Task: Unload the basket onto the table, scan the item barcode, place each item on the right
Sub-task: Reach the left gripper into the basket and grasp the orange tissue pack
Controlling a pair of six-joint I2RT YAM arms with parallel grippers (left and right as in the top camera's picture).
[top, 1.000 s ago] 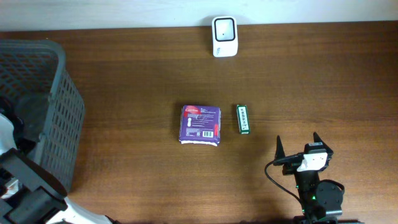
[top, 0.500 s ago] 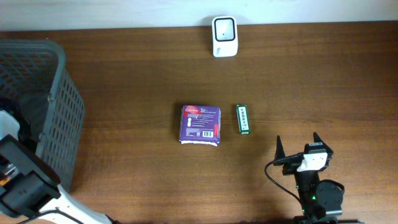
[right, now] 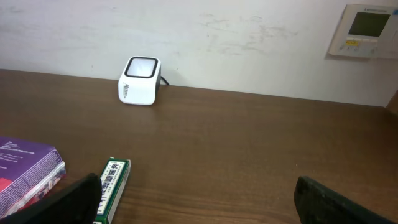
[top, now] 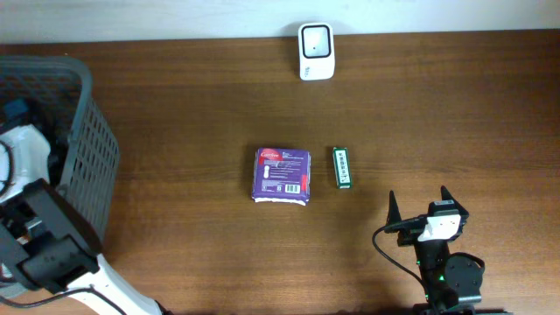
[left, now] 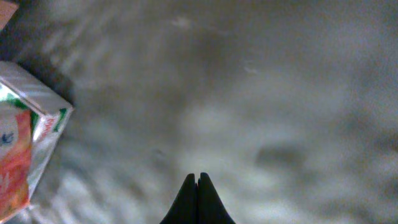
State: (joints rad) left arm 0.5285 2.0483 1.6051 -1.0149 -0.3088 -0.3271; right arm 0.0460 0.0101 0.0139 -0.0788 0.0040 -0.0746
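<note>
The white barcode scanner (top: 315, 51) stands at the table's far edge, also seen in the right wrist view (right: 140, 81). A purple packet (top: 282, 175) and a slim green box (top: 343, 166) lie side by side mid-table. My right gripper (top: 418, 194) hovers open just near of the green box (right: 112, 185), nothing between its fingers (right: 68, 202). My left arm (top: 31, 157) reaches into the grey basket (top: 83, 166). There my left gripper (left: 198, 177) is shut with nothing in it, right of an orange, green and white carton (left: 25, 143).
The basket fills the table's left end, its mesh wall standing tall. A wall control panel (right: 368, 30) hangs behind the table on the right. The purple packet (right: 25, 171) lies left of the right gripper's left finger.
My left arm has swung farther into the basket, and its gripper has gone from open to shut. The right arm and the items on the table have not moved.
</note>
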